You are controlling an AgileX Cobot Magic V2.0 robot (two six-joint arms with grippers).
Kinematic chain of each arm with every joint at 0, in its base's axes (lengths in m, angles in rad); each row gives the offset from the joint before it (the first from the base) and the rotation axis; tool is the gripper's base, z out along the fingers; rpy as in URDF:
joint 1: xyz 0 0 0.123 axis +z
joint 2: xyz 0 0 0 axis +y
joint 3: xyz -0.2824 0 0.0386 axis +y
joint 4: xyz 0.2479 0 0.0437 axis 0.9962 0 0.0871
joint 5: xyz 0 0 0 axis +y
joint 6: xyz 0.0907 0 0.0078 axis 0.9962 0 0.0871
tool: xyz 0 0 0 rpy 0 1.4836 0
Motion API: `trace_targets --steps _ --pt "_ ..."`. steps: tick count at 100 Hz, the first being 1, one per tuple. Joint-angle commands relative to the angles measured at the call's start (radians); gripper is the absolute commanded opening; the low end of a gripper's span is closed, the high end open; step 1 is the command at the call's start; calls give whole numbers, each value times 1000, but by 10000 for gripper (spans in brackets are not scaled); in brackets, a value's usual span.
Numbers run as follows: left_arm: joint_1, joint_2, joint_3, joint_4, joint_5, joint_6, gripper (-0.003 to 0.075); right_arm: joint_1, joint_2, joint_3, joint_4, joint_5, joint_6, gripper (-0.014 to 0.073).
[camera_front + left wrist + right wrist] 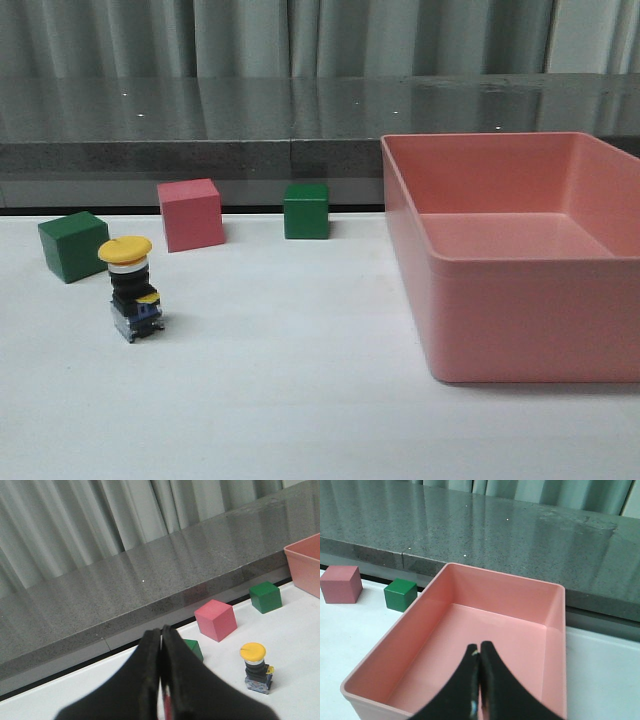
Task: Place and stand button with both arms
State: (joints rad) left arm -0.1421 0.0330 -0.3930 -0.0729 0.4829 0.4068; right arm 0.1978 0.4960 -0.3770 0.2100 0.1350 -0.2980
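Observation:
The button [131,289] stands upright on the white table at the left, yellow cap on top, blue-grey base down. It also shows in the left wrist view [256,668], free and upright. My left gripper [161,632] is shut and empty, well away from the button. My right gripper [479,647] is shut and empty, held above the pink bin [555,630]. Neither arm shows in the front view.
A green cube [72,246] sits just behind the button, a pink cube [190,214] and a second green cube [306,210] further back. The large pink bin [520,330] fills the right side. A grey stone ledge [200,125] runs along the back.

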Motion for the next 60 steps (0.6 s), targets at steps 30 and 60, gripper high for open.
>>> trace_targets --steps 30,60 --pt "-3 5 -22 50 -85 -12 -20 -5 0 -25 4 -83 -3 -61" --pt "-3 2 90 104 -149 -238 -20 -5 0 -25 4 -83 -3 -61"
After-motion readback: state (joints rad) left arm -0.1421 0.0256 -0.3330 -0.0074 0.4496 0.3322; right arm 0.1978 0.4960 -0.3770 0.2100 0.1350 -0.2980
